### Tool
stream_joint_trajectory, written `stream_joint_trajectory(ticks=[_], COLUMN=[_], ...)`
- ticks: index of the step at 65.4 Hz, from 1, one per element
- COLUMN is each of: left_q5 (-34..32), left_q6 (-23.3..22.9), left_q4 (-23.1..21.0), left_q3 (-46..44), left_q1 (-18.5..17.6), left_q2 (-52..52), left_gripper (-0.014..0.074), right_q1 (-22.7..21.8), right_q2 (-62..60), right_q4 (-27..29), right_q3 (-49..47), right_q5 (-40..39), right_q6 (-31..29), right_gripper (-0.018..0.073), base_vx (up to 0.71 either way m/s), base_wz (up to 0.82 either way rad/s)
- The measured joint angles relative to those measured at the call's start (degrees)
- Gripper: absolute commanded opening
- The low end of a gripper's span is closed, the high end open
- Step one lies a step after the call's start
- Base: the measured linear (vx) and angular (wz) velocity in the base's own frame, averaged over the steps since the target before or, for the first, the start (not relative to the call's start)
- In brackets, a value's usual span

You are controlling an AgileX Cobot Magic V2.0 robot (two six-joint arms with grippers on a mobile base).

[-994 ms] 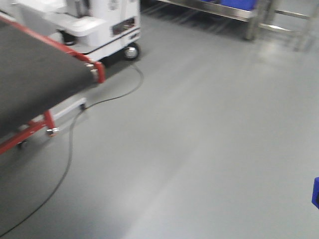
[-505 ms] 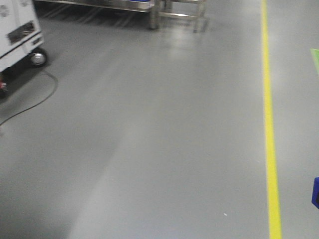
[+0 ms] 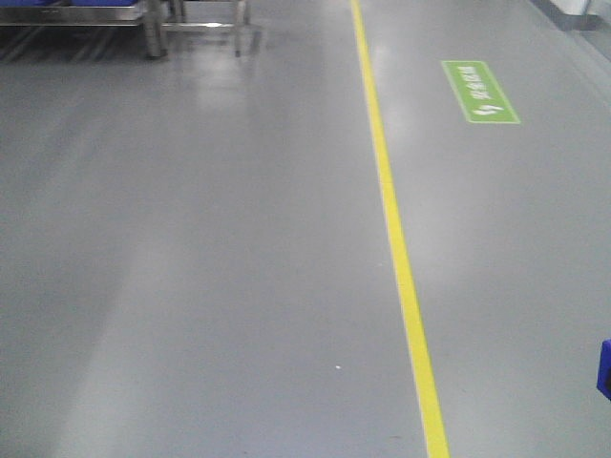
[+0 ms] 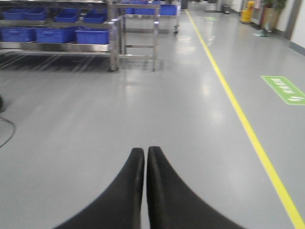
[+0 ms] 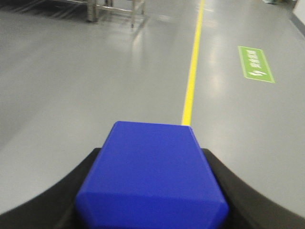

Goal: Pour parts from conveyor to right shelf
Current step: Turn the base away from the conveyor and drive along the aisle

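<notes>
My right gripper is shut on a blue plastic bin, which fills the space between its black fingers in the right wrist view. A corner of that bin shows at the right edge of the front view. I cannot see inside it. My left gripper is shut and empty, its two black fingers pressed together above the floor. The conveyor is out of view. A metal shelf holding several blue bins stands far ahead on the left.
Grey floor all around. A yellow floor line runs from near to far, with a green floor sign right of it. The shelf's legs show at the front view's top left. A black cable lies at the left.
The front view has swung to the right. The conveyor, white machine and cable have left the frame. The yellow line and green sign have come into view. The bin corner stays put.
</notes>
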Motion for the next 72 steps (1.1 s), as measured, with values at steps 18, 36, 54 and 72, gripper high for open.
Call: stream_joint_trajectory(ticks=[18, 36, 54, 72], left_q5=[0.0, 0.0, 0.0, 0.0], left_q6=[0.0, 0.0, 0.0, 0.0], left_q4=[0.0, 0.0, 0.0, 0.0], left_q3=[0.0, 0.0, 0.0, 0.0], left_q1=[0.0, 0.0, 0.0, 0.0], left_q2=[0.0, 0.0, 0.0, 0.0], left_gripper=[-0.0006, -0.0006, -0.0006, -0.0006], right_q1=[0.0, 0.0, 0.0, 0.0], right_q2=[0.0, 0.0, 0.0, 0.0], right_q4=[0.0, 0.0, 0.0, 0.0], right_q3=[0.0, 0.0, 0.0, 0.0], right_q5=[0.0, 0.0, 0.0, 0.0], right_q6=[0.0, 0.0, 0.0, 0.0], right_gripper=[-0.0001, -0.0001, -0.0001, -0.0001], base_vx=[-0.07, 0.01, 0.08, 0.17], base_wz=[-0.4, -0.12, -0.03, -0.14])
